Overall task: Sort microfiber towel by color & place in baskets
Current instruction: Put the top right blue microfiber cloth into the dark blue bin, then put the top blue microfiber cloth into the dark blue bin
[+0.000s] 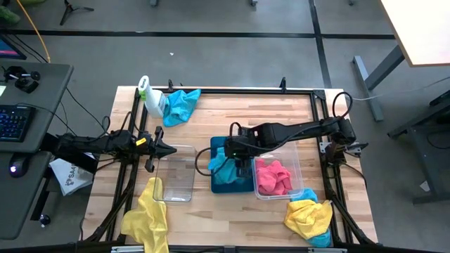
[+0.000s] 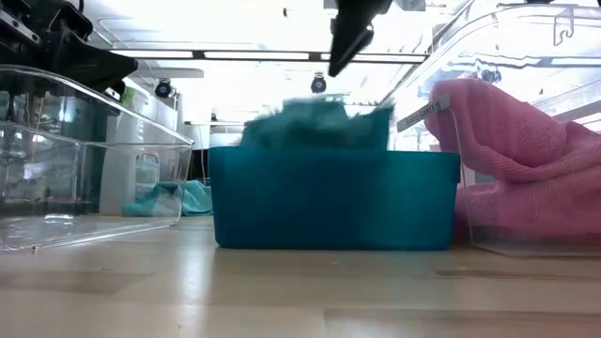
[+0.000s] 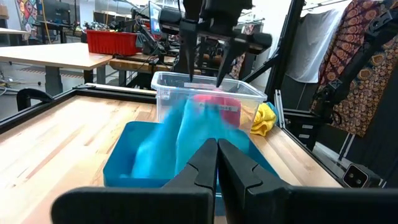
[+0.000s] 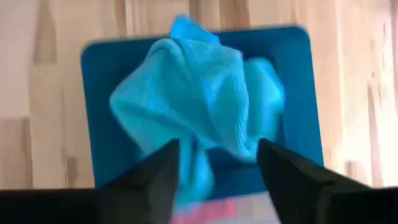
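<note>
A cyan towel point(image 4: 199, 93) lies bunched in the teal basket point(image 1: 218, 184), its top standing above the rim in the low view point(image 2: 319, 120). My right gripper point(image 4: 214, 165) is open just above it, touching nothing; it also shows in the left wrist view point(image 3: 205, 65). Pink towels point(image 1: 273, 176) fill the clear basket point(image 1: 299, 169) to the right of the teal one. My left gripper point(image 3: 217, 165) is shut and empty over the left edge of a second clear basket point(image 1: 174, 174).
A yellow towel point(image 1: 144, 218) lies at the table's near left edge. A yellow towel and a cyan one point(image 1: 309, 216) lie heaped at the near right. Another cyan towel point(image 1: 181, 104) and a white spray bottle point(image 1: 151, 95) are at the far left.
</note>
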Robot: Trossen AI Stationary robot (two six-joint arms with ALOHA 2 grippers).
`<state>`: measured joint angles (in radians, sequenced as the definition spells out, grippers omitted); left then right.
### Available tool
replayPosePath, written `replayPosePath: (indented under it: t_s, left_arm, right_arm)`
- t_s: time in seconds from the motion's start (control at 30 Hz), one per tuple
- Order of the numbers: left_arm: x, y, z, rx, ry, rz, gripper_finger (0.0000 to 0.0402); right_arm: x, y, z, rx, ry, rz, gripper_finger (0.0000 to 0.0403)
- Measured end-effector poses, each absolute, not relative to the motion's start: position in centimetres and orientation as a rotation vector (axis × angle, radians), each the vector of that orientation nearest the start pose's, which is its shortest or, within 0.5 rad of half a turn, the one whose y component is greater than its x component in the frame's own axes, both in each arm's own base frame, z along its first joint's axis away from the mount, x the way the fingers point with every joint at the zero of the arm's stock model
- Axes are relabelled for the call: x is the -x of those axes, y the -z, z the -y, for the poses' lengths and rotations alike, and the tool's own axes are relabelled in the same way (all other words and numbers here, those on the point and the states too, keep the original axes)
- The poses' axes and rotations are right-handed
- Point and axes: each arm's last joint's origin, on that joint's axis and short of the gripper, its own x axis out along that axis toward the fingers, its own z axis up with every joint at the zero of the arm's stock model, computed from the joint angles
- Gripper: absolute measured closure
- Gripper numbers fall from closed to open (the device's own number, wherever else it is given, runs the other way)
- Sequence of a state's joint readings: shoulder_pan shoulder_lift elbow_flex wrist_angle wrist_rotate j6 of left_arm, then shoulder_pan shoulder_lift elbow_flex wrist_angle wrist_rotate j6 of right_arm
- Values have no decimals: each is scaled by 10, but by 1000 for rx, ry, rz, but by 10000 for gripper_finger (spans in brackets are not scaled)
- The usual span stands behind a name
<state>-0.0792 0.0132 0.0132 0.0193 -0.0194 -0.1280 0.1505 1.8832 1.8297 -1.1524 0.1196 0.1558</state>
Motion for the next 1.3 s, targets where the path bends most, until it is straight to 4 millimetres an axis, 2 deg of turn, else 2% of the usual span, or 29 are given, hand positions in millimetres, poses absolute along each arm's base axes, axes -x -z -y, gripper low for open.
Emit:
replayPosePath:
  t_s: [0.1,0.2,0.4,0.5,0.63,0.87,1.03,1.13,1.3]
  left_arm:
    - [-97,-169,7,129,61,15,401]
    - [-97,-169,7,129,61,15,401]
    - [-97,-169,7,129,61,16,401]
    - [-97,-169,7,129,61,15,401]
    - [-97,-169,7,129,61,15,401]
    - [-97,-169,7,129,61,15,401]
    - [-97,-169,7,129,61,15,401]
    - [-97,-169,7,129,61,15,401]
    - [-97,-169,7,129,61,16,401]
  right_arm:
    - [-377,-310,-54,25,48,-1225,134]
    - [-377,-313,-54,19,45,-1221,96]
    - [-381,-333,-49,6,84,-1130,74]
    - [-388,-339,-35,-54,172,-1052,73]
    - [-408,-335,2,-258,307,-924,73]
    - [-462,-293,81,-669,394,-665,73]
    - [-490,-243,134,-1014,448,-513,73]
    - [-500,-213,156,-1172,455,-457,73]
    - [-510,-169,178,-1342,514,-374,73]
